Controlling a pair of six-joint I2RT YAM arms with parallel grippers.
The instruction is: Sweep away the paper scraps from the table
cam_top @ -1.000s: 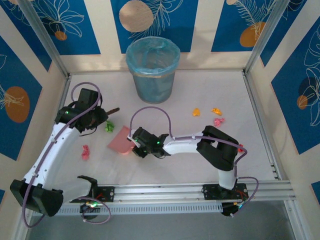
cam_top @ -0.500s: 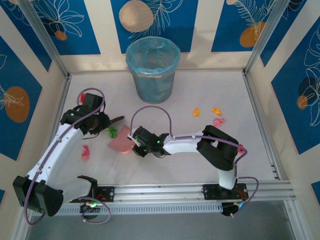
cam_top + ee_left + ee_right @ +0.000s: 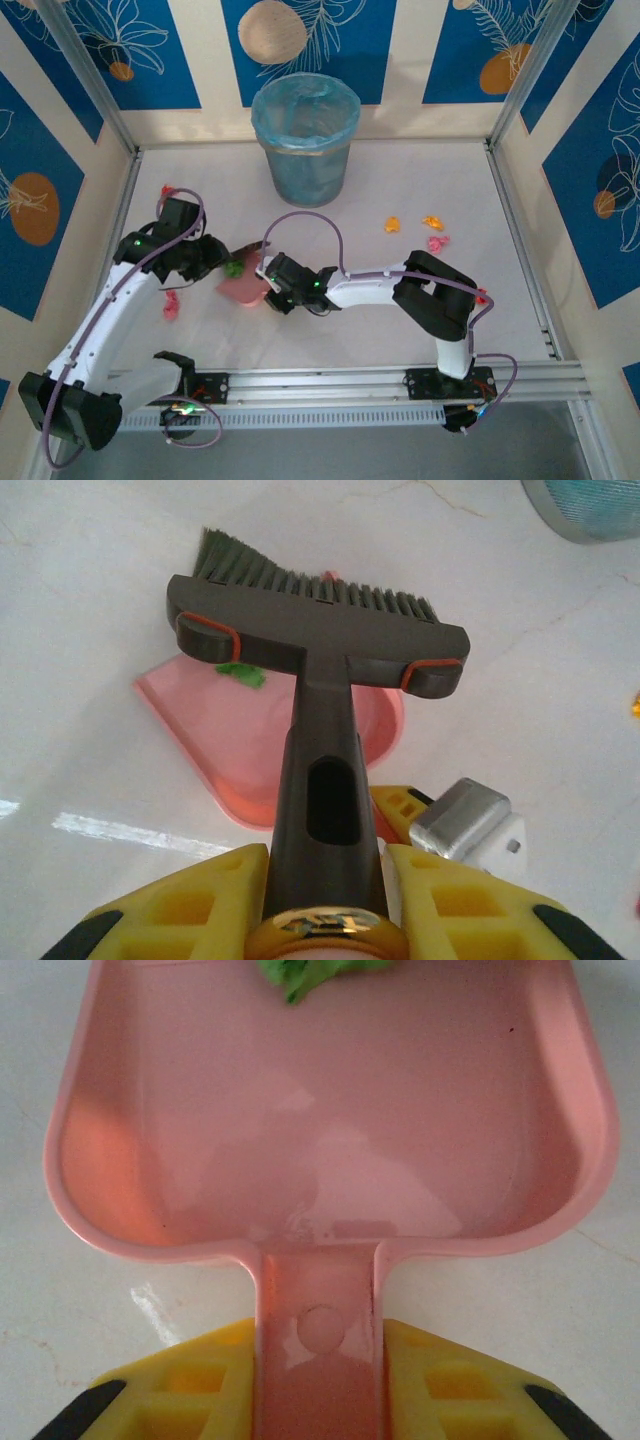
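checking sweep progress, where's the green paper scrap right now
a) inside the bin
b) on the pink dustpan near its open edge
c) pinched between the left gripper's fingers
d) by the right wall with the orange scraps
b: the green paper scrap lies on the pink dustpan near its open edge, with the brush head right over it.

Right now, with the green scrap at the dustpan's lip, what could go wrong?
The green scrap sits only at the lip of the pink dustpan, so it may roll back out when the brush lifts. The pink scrap lies close beside the left arm and might get knocked aside.
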